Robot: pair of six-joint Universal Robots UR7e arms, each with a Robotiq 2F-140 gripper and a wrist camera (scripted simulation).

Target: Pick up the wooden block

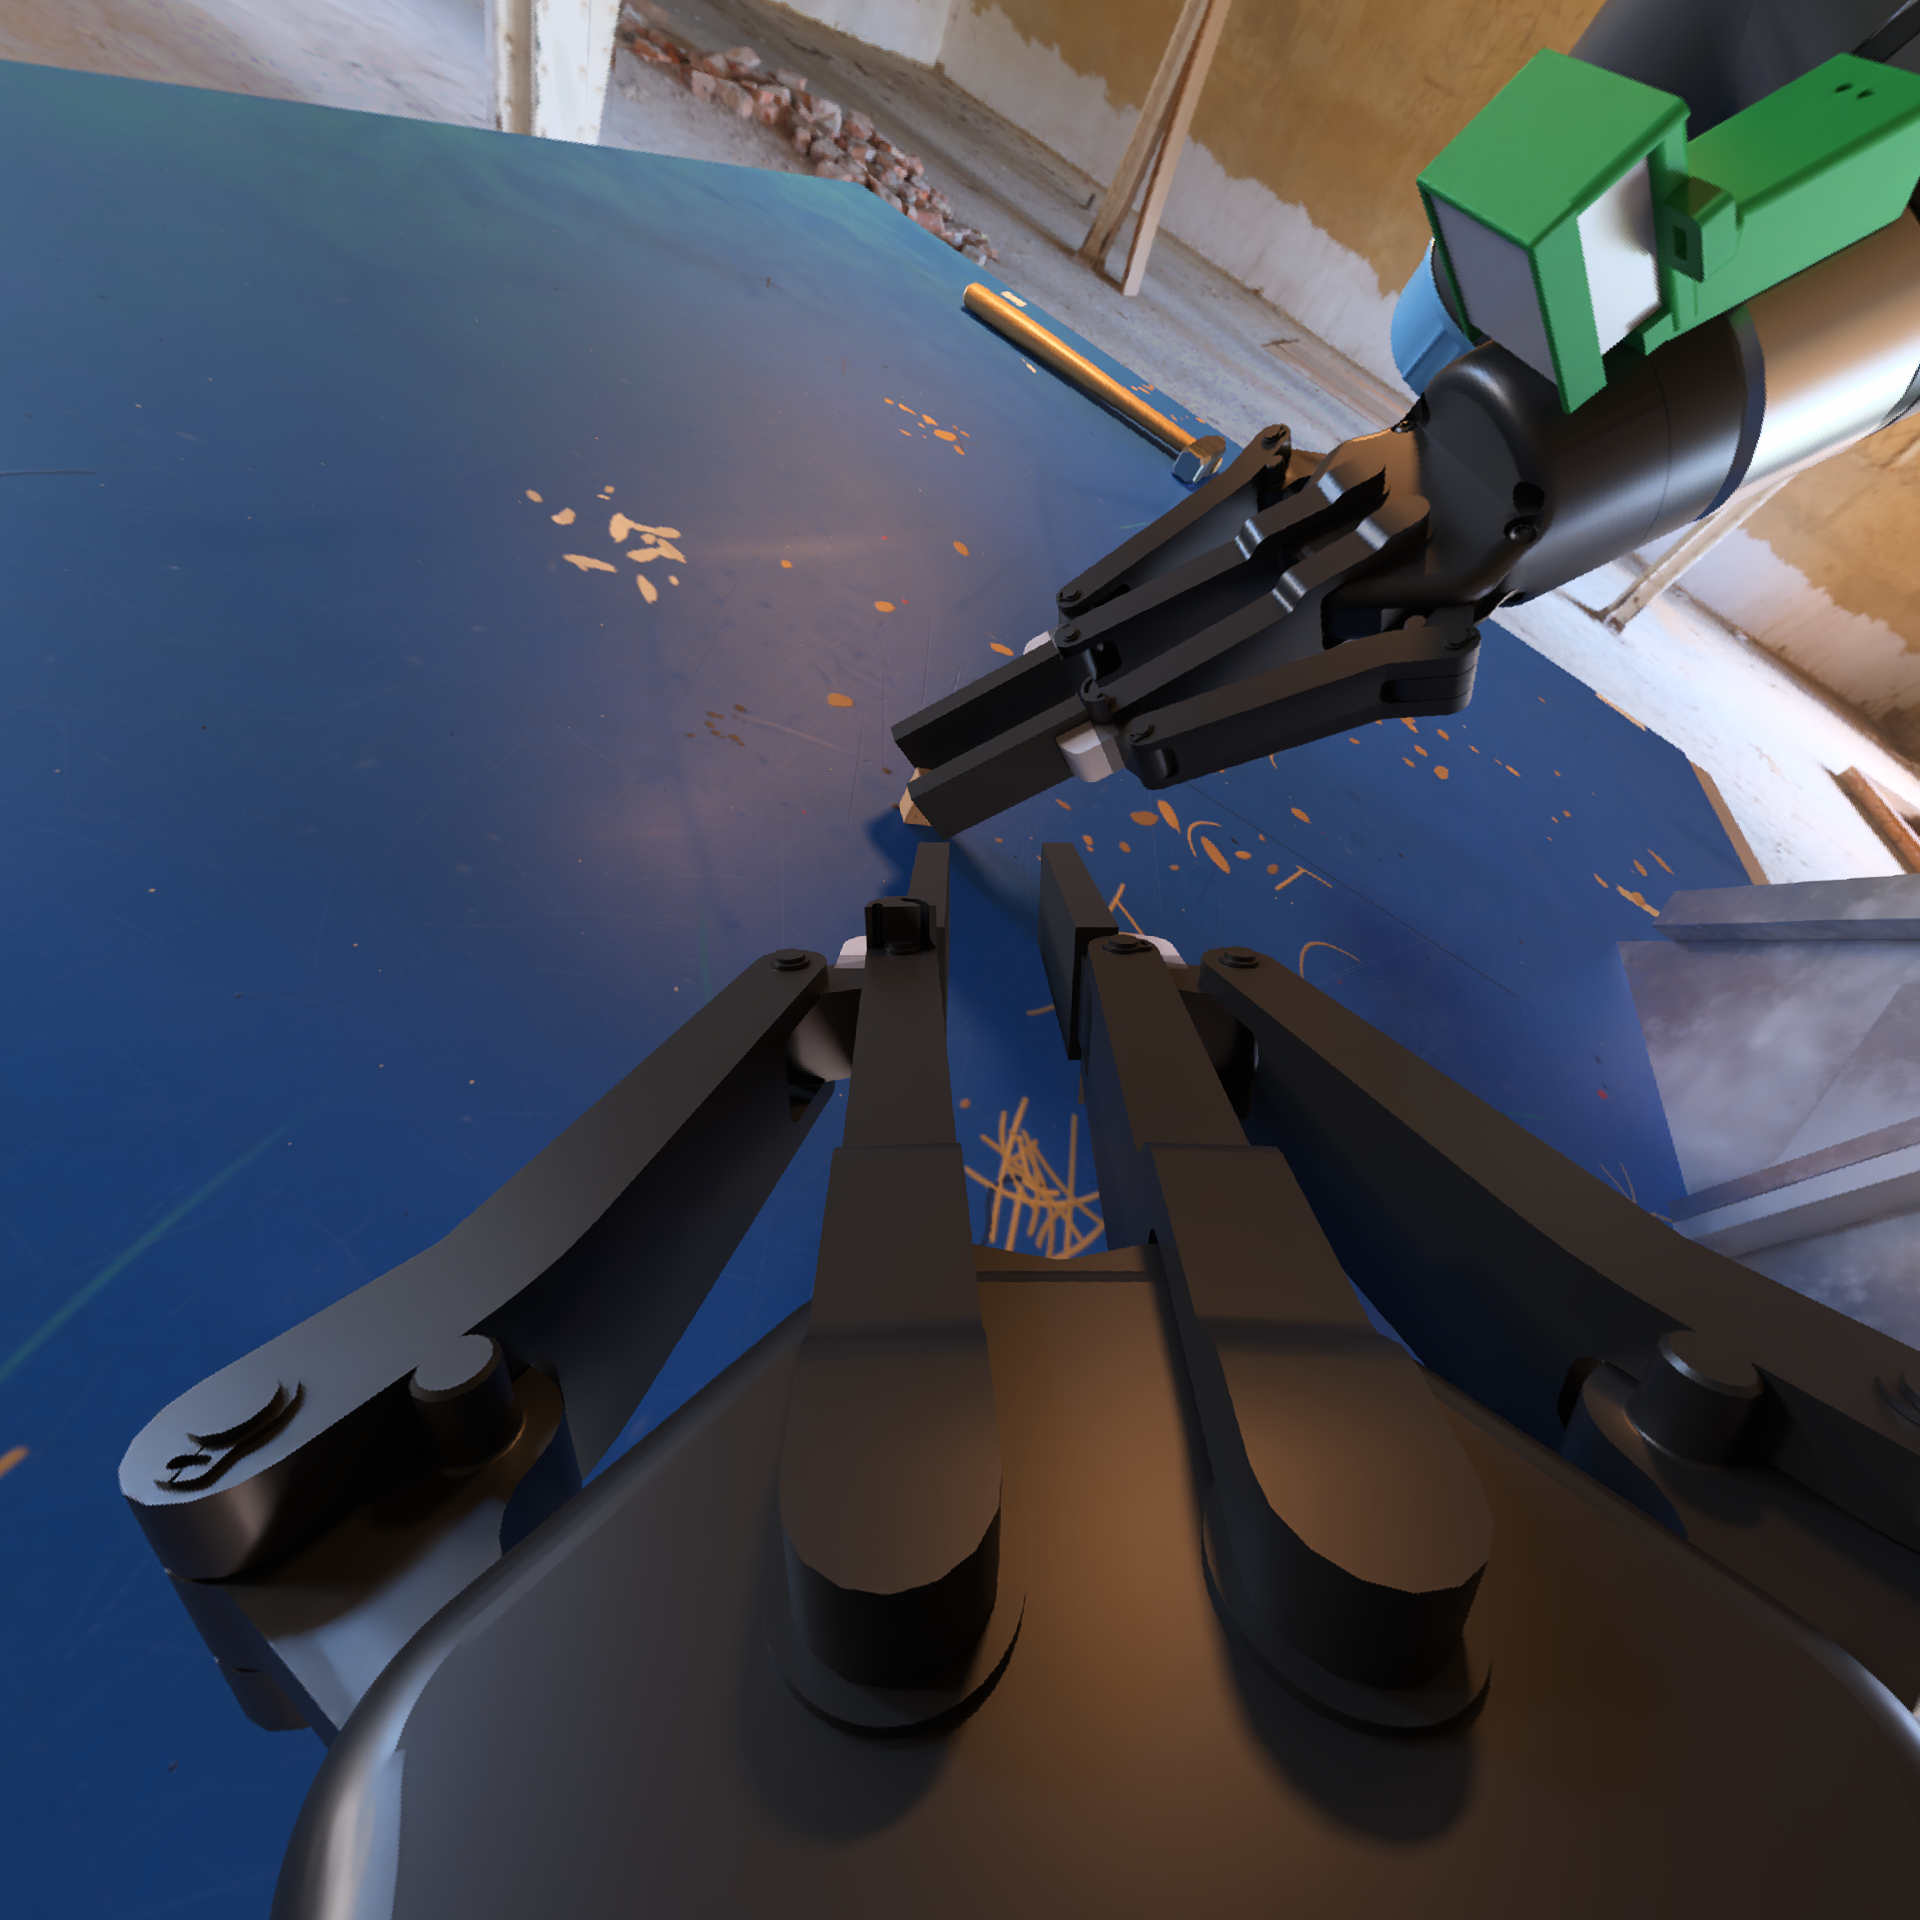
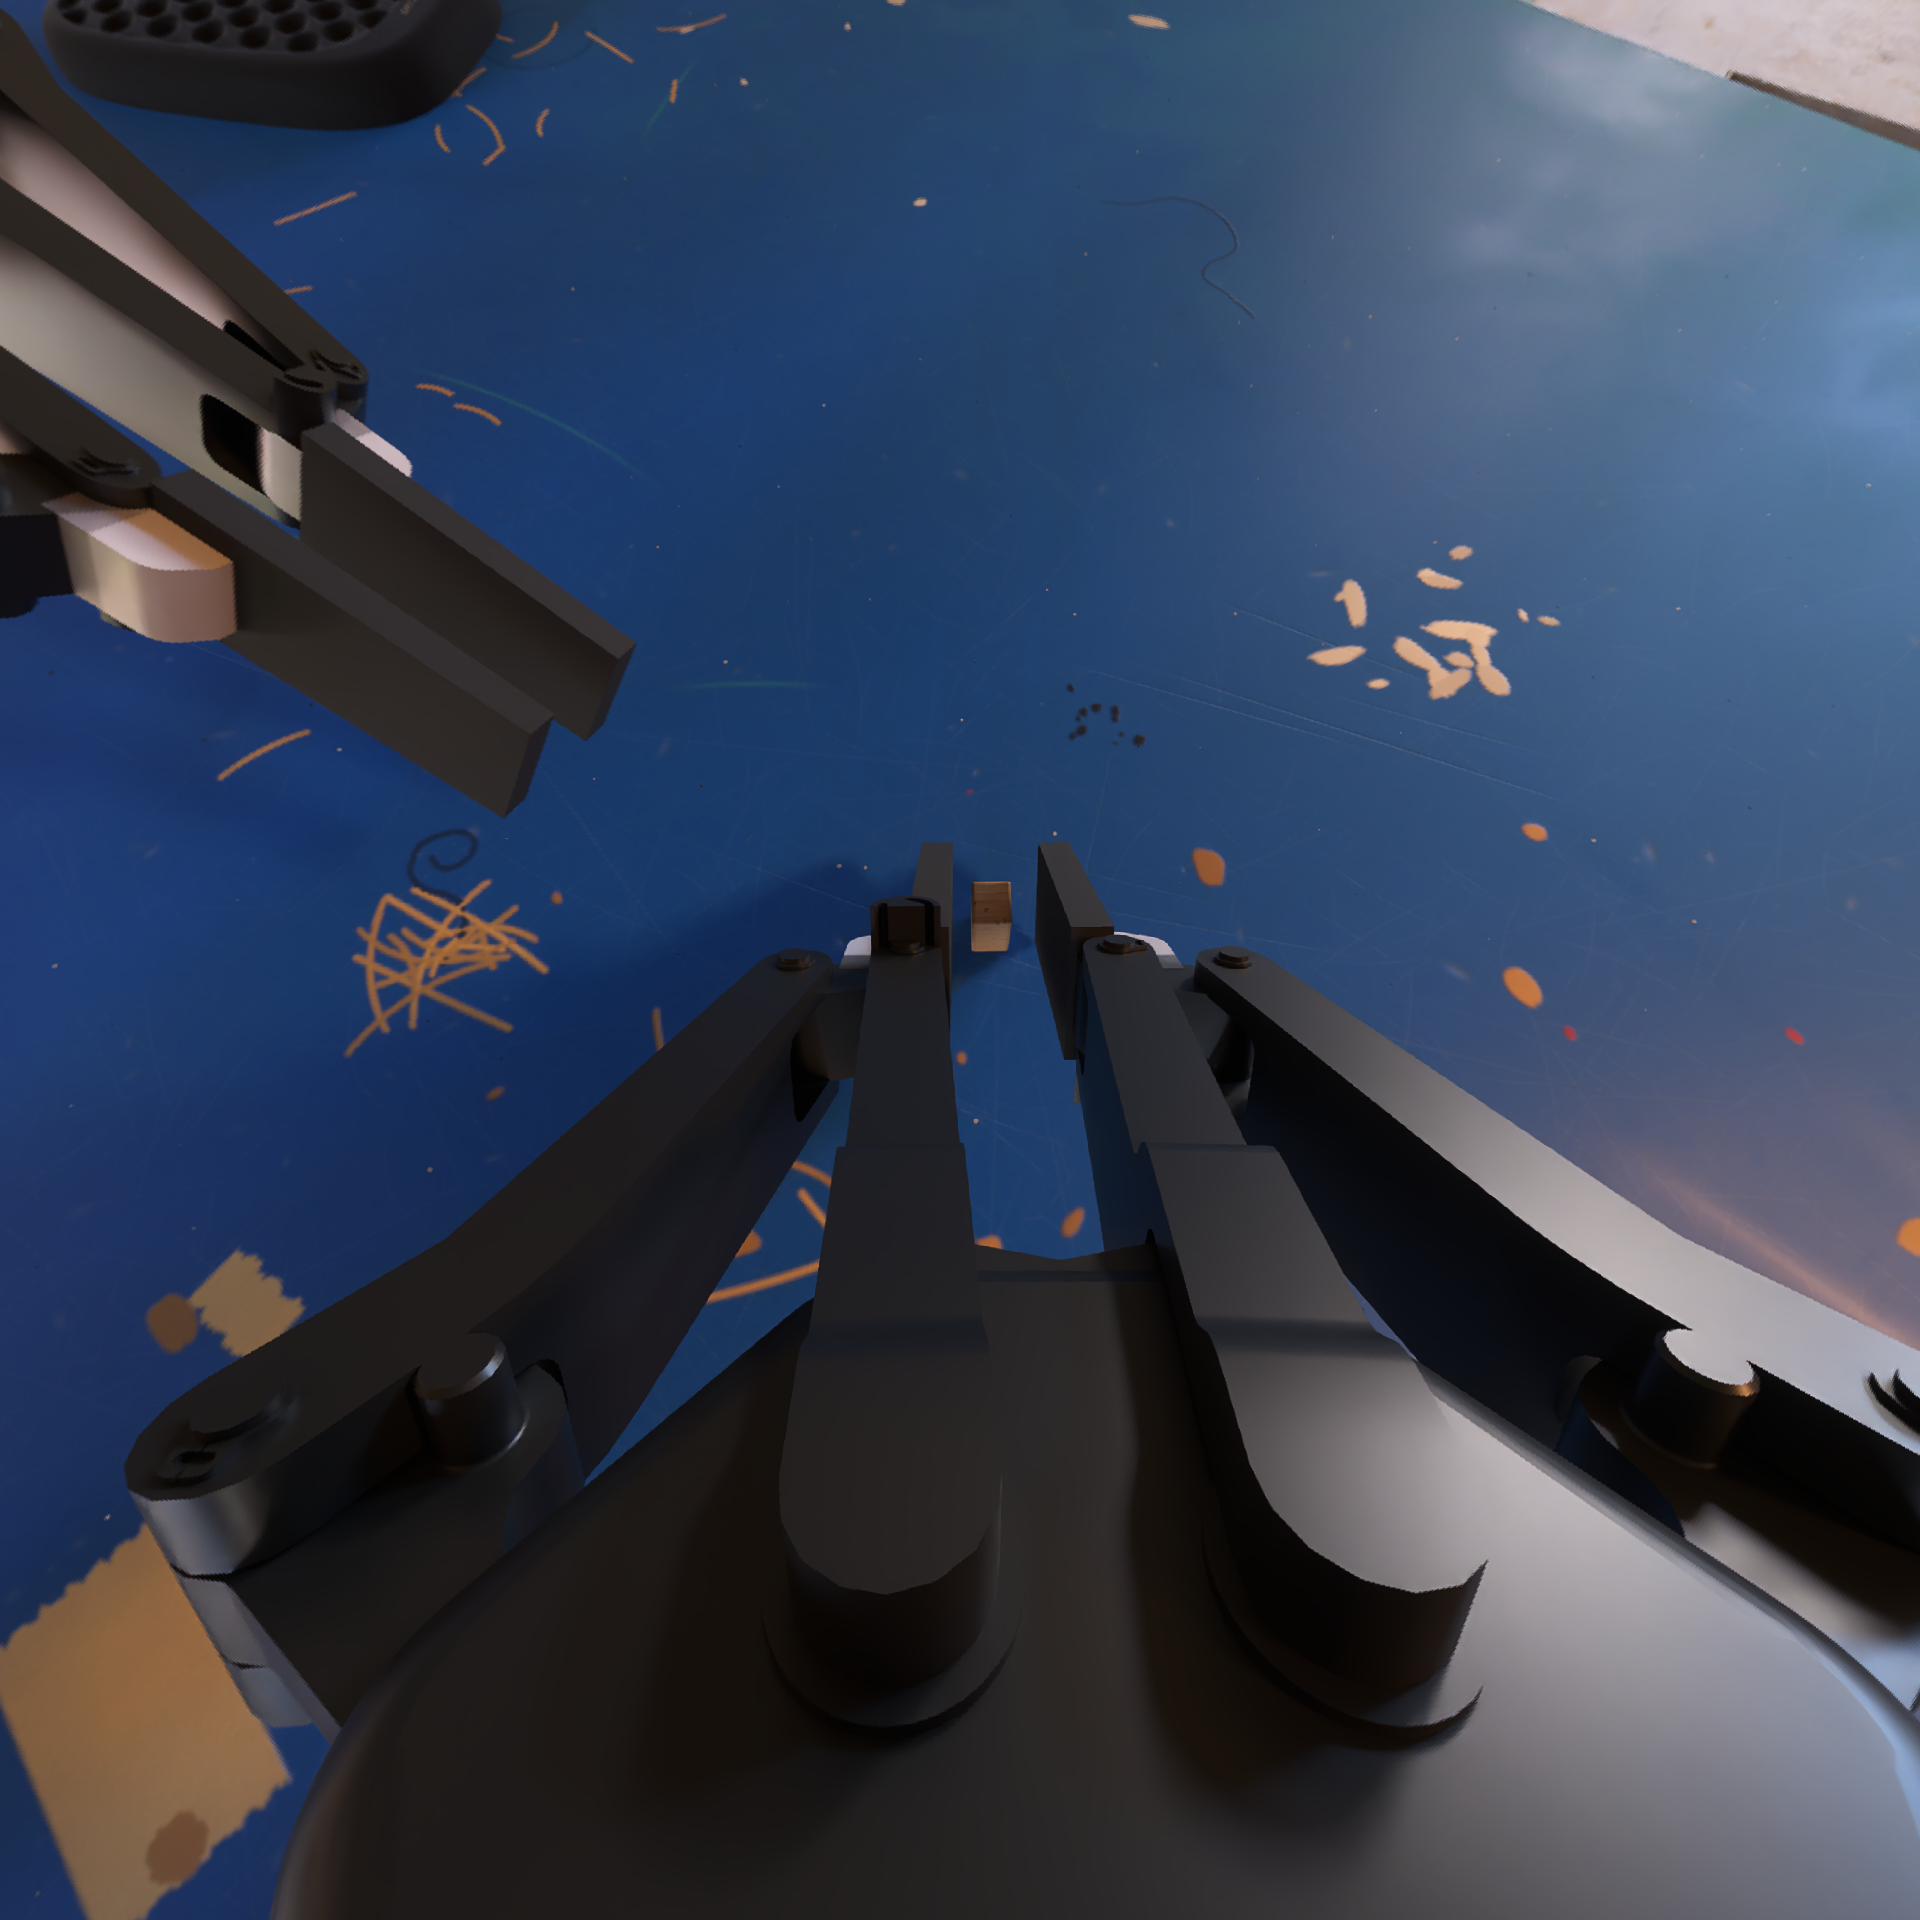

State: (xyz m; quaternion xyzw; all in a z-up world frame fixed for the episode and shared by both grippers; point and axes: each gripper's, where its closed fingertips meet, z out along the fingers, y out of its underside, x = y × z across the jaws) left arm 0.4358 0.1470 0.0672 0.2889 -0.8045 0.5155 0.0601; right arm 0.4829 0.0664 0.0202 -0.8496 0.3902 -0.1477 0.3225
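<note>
A small wooden block (image 2: 990, 916) rests on the blue table (image 2: 1039, 416). In the right wrist view it lies between the fingertips of my right gripper (image 2: 995, 883), with a thin gap on each side, so the jaws are narrowly open around it and low at the table. In the left wrist view only a corner of the block (image 1: 914, 808) shows under the right gripper (image 1: 920, 769). My left gripper (image 1: 995, 873) is narrowly open and empty, just short of the block, and also appears in the right wrist view (image 2: 571, 727).
A hammer (image 1: 1081, 374) with a wooden handle lies near the table's far edge. A grey metal box (image 1: 1787, 1039) stands at the right. A black perforated object (image 2: 270, 52) lies behind the left gripper. The table edge (image 1: 1714, 810) runs close on the right.
</note>
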